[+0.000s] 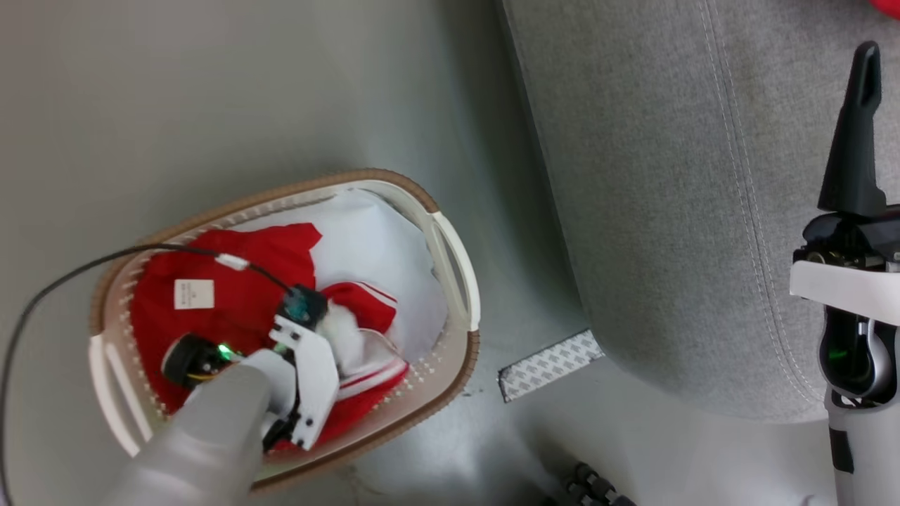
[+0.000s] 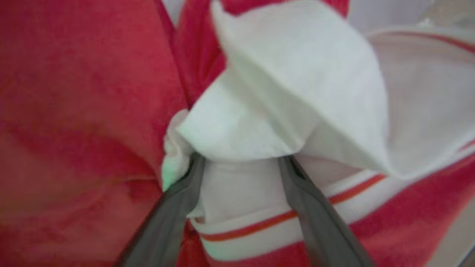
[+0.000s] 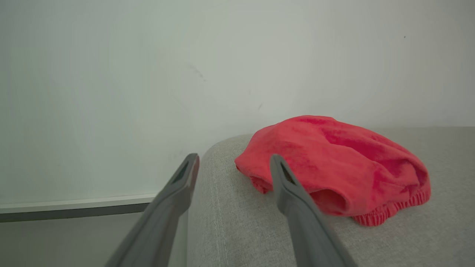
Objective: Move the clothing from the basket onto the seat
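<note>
Head view, starting at my left: the basket (image 1: 281,188) stands on the grey floor (image 1: 211,91) with the clothing in it. A plain red garment (image 1: 232,316) with a white tag (image 1: 193,294) fills its left side. To the right of that lies a red garment with white striped trim (image 1: 369,306), and white cloth (image 1: 380,239) covers the far end. A black cable (image 1: 70,275) loops over the basket's left rim. My left gripper (image 2: 239,159) is down inside the basket. On its wrist camera I see the fingers (image 2: 174,207) spread, with a white fold of cloth between them just above the striped trim. Right of the basket, a patterned strip (image 1: 548,365) lies on the floor at the foot of the seat (image 1: 668,211). One bunched red garment (image 3: 334,167) lies on the seat near its corner. My right gripper (image 3: 233,163) hovers over the seat, jaws wide apart and holding nothing.
</note>
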### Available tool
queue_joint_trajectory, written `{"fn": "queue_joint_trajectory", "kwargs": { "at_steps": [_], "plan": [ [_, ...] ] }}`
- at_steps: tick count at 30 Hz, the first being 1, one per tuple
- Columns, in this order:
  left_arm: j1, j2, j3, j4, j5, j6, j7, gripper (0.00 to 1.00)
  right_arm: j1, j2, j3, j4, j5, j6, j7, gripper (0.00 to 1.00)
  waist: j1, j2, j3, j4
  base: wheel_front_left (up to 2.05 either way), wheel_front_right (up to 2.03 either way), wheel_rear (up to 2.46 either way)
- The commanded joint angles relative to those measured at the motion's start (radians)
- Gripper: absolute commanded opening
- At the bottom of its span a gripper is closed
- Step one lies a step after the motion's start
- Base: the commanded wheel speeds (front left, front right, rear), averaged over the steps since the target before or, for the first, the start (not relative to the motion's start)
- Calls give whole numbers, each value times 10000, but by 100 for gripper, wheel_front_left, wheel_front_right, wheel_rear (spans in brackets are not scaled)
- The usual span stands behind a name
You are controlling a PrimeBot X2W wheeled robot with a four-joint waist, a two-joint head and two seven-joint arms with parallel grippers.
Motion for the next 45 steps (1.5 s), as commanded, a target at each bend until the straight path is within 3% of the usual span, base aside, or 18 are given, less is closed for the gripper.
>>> {"fn": "queue_joint_trajectory", "kwargs": {
  "at_steps": [1, 2, 9, 10, 11, 12, 23, 34, 45],
  "plan": [
    [89, -15, -133, 26, -92, 10, 171, 100, -150, 20, 9, 31, 136, -22, -27, 100, -1, 0, 180, -168, 0, 0, 0],
    [5, 102, -558, -125, -206, 10, 538, 100, -205, 81, 84, 67, 150, -22, -27, 100, -1, 0, 328, -273, 0, 0, 0],
    [-264, 391, -1161, -402, -893, 10, 716, 100, -331, 155, 159, 154, 171, -22, -27, 100, -1, 0, 492, -377, 0, 0, 0],
    [-277, 453, -1255, -401, -991, 10, 726, 50, -344, 161, 173, 178, 179, -22, -27, 100, -1, 0, 479, -394, 0, 0, 0],
    [-299, 493, -1338, -408, -1087, 10, 710, 18, -352, 166, 168, 198, 192, -22, -29, 100, -1, 0, 461, -407, 0, 0, 0],
    [-302, 532, -1414, -416, -1202, 10, 666, 0, -361, 168, 168, 228, 200, -22, -27, 100, -1, 0, 431, -428, 0, 0, 0],
    [-32, 465, -2168, -945, -2268, 10, -385, 0, -67, 168, -67, 389, -39, -22, -27, 100, -1, 0, -907, -40, 0, 0, 0],
    [957, -580, -2743, -1615, -3401, 9, -2328, 0, 1072, -797, -268, 876, -435, -22, -27, 100, -1, 0, -4319, 1249, 0, 0, 0],
    [1705, -1017, -2921, -2291, -4207, 9, -4233, 0, 2375, -1677, -98, 1370, -361, -22, -27, 100, -1, 0, -7171, 2342, 0, 0, 0]
  ]
}}
